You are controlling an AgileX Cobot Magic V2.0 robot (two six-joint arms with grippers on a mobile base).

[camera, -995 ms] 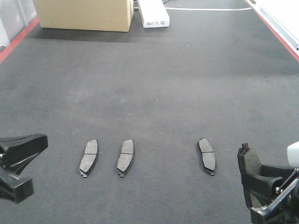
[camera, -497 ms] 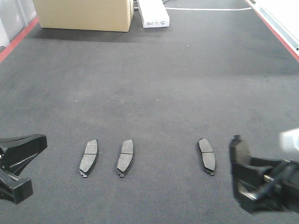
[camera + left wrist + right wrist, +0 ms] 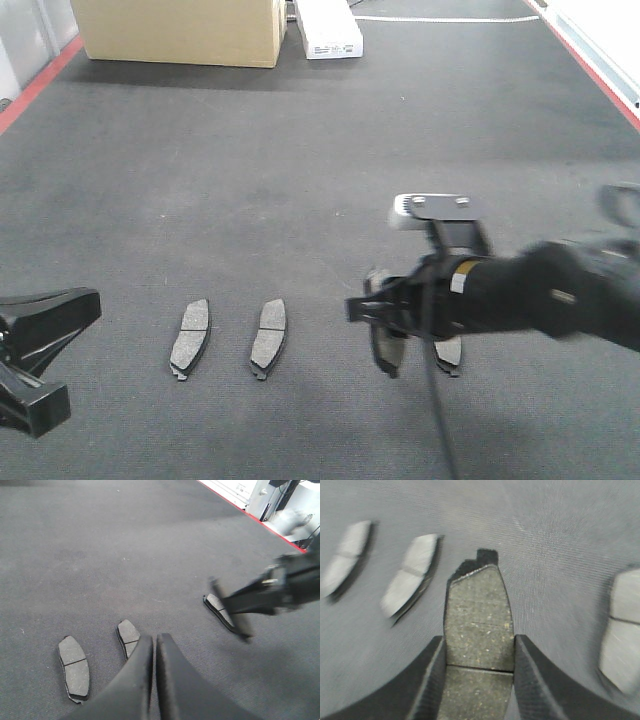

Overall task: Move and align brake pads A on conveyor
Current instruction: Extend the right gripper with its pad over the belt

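Observation:
On the dark conveyor (image 3: 320,180) two brake pads (image 3: 190,335) (image 3: 268,335) lie side by side at the front left. A third pad (image 3: 448,353) lies to the right, partly hidden behind my right arm. My right gripper (image 3: 385,318) is shut on a fourth pad (image 3: 479,612), which hangs on edge just above the belt, close to the left of the third pad. The right wrist view shows the pad (image 3: 412,570) to its left and the one (image 3: 620,630) to its right. My left gripper (image 3: 155,647) is shut with nothing in it, raised at the front left, near the two pads.
A cardboard box (image 3: 180,30) and a white box (image 3: 328,30) stand at the far end of the belt. Red strips (image 3: 40,85) run along both belt edges. My right arm (image 3: 540,295) reaches in from the right.
My right gripper has swung from the front right corner leftwards with its pad, to between the second and third pads. The left gripper and the lying pads have not moved.

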